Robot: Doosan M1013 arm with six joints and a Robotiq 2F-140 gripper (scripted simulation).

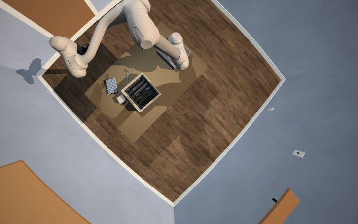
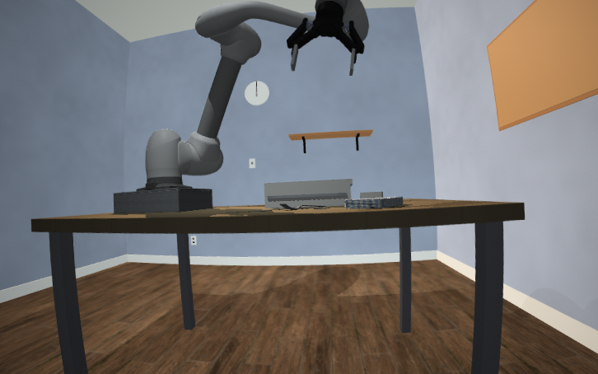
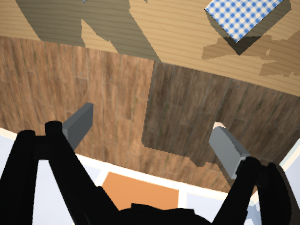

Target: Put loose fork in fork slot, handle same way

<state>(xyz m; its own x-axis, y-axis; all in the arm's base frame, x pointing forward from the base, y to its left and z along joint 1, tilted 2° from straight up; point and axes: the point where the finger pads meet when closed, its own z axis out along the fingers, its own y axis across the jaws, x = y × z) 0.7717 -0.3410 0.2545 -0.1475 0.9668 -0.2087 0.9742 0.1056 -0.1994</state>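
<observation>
My gripper [image 2: 322, 69] [image 3: 154, 123] is open and empty. It hangs high above the table, off its edge, near the blue checked cloth side. The cutlery tray [image 1: 131, 81] [image 2: 308, 193] sits on the table with several pieces in its dark slots; I cannot tell which slot holds the forks. A few loose pieces of cutlery [image 1: 127, 74] [image 2: 301, 206] lie on the table beside the tray.
A blue checked cloth [image 1: 111, 85] [image 2: 373, 203] lies near the tray. A small white box [image 1: 121, 98] [image 2: 371, 194] stands at the tray's corner. The robot base [image 2: 161, 199] stands on the table's far side.
</observation>
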